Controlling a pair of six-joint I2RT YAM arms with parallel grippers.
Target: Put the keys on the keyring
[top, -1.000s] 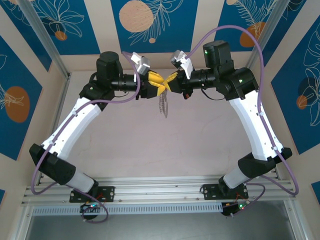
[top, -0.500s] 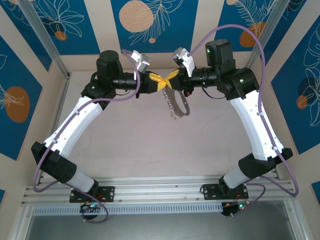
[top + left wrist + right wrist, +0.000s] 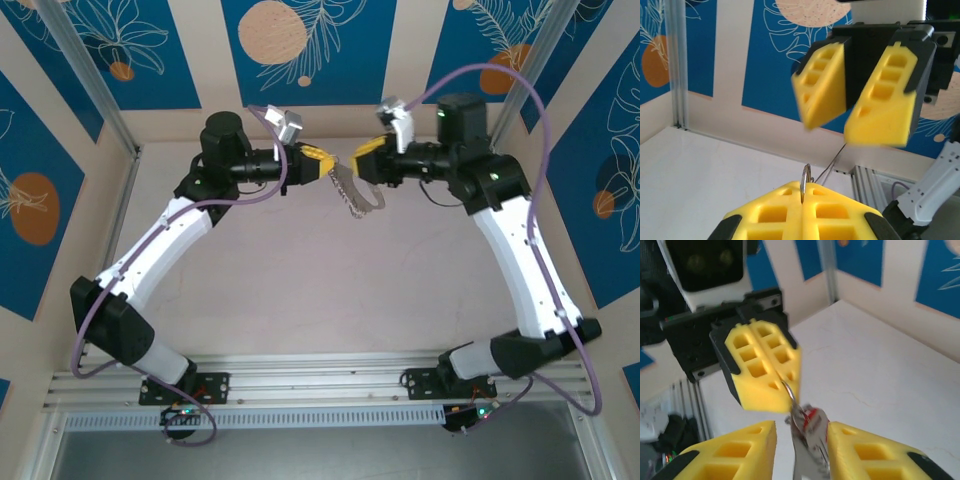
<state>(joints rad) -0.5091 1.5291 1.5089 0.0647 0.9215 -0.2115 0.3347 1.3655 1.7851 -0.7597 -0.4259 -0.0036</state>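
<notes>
Left gripper (image 3: 802,197) pinches one keyring (image 3: 807,455); one red key (image 3: 813,415).

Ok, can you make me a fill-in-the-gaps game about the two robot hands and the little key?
1. The left gripper has its jaws ___ on the keyring.
2. The right gripper has its jaws ___, with a gap between them.
3. The fingers of both grippers are coloured ___.
4. The head of the key is coloured ___.

Missing words: shut; open; yellow; red.
</notes>
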